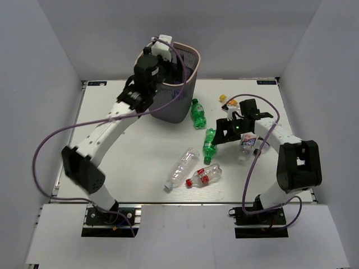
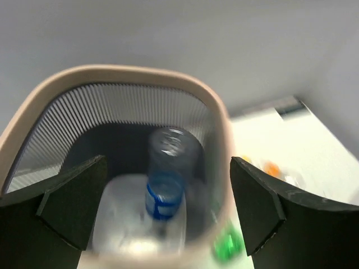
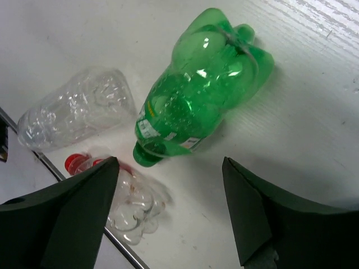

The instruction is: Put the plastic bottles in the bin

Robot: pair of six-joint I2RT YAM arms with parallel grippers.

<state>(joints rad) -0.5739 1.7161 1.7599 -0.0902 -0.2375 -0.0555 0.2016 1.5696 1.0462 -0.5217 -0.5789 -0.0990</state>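
Note:
The bin (image 1: 175, 106), dark mesh with a pale rim, stands at the back left. My left gripper (image 1: 160, 63) hovers over its mouth, open and empty. In the left wrist view (image 2: 168, 216) a clear bottle with a blue label (image 2: 164, 188) lies inside the bin (image 2: 129, 74). My right gripper (image 1: 221, 133) is open and empty, just above and right of a green bottle (image 1: 209, 144). In the right wrist view (image 3: 171, 216) that green bottle (image 3: 196, 106) lies ahead of the fingers, cap toward them, with a clear bottle (image 3: 73, 115) and a red-capped bottle (image 3: 126, 199) beside it.
A second green bottle (image 1: 197, 114) lies beside the bin. A clear bottle (image 1: 180, 167) and the red-labelled bottle (image 1: 205, 176) lie near the front edge. Another clear bottle (image 1: 247, 144) lies under the right arm, and an orange-capped one (image 1: 227, 101) at the back.

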